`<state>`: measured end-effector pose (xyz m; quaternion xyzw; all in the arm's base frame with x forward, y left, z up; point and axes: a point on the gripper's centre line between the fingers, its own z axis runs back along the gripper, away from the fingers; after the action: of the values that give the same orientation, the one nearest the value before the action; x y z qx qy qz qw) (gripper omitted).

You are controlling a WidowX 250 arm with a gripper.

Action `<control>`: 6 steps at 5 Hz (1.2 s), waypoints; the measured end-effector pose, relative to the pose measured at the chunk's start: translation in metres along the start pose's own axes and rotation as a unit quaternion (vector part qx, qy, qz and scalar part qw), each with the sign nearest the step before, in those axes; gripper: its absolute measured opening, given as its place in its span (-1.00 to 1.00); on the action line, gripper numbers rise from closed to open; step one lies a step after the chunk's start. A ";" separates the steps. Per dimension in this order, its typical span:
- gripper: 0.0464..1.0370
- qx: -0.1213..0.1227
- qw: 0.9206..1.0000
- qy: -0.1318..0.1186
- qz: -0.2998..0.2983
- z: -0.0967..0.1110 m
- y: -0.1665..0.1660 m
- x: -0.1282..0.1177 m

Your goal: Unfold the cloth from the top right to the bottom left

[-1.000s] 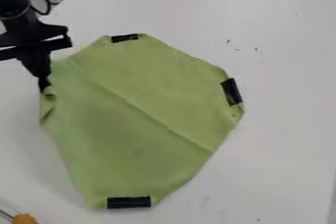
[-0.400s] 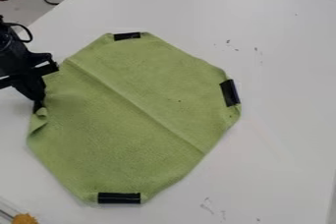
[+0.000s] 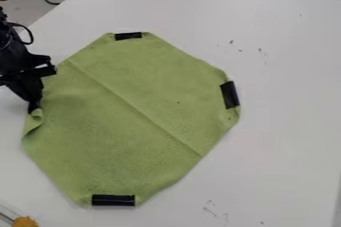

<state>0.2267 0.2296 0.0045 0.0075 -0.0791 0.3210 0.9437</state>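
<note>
My tool (image 3: 33, 107) pinches the green cloth (image 3: 126, 121) at its curled edge; most cloth lies rightward of my grip in view.

The gripper (image 3: 33, 108) has shifted left and lower in the view, its jaws drawing along the pinched left edge of the cloth (image 3: 126, 121). The cloth now spreads wider on that side (its bottom black strip (image 3: 113, 200) has slid left too), and its right-hand strip (image 3: 230, 94) sits slightly further left.
</note>
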 end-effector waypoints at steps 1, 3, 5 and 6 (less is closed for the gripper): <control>-0.02 0.038 0.999 0.028 -0.005 0.005 0.006 -0.006; 0.93 0.069 0.998 0.012 -0.003 0.030 0.013 -0.005; 0.93 0.081 0.997 -0.014 -0.006 0.043 0.027 -0.009; 0.93 0.077 0.996 -0.024 -0.044 0.045 0.013 0.000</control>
<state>0.2125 0.2375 0.0488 0.0912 -0.0765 0.2842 0.9514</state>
